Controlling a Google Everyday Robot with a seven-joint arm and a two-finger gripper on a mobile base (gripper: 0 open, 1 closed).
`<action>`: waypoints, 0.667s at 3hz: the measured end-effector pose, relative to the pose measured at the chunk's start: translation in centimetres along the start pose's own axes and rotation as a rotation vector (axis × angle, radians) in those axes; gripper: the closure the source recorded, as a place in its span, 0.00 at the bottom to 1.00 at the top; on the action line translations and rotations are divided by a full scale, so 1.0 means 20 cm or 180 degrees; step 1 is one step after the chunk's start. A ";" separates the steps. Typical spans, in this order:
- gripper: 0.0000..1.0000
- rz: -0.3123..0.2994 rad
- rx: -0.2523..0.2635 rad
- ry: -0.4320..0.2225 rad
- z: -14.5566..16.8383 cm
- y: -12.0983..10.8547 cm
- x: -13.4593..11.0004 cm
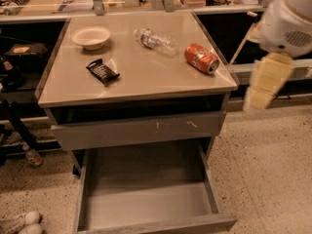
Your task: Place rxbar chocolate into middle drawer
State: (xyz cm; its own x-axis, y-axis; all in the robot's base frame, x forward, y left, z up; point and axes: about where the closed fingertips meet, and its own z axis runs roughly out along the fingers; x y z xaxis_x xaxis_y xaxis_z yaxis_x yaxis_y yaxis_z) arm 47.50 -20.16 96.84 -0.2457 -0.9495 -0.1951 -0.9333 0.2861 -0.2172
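The rxbar chocolate (103,71) is a small flat black bar lying on the left part of the cabinet top (146,79). The middle drawer (146,204) is pulled out wide below, with a bare grey floor and nothing in it. My gripper (265,82) hangs in the air at the right, beyond the cabinet's right edge and far from the bar. It holds nothing that I can see.
On the top there are also a white bowl (91,36), a plastic bottle (155,40) on its side and an orange can (201,58) on its side. A shut drawer front with white scuffs (136,130) sits above the open drawer. Speckled floor lies to the right.
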 end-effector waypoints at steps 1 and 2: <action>0.00 0.0029 -0.0187 0.0089 0.18 -0.13 -0.15; 0.00 0.0011 -0.0170 0.0061 0.20 -0.14 -0.18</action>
State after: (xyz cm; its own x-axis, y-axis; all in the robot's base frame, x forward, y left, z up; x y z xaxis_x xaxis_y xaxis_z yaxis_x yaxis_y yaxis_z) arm 52.04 -16.97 94.30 -0.2533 -0.9510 -0.1772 -0.9450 0.2824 -0.1650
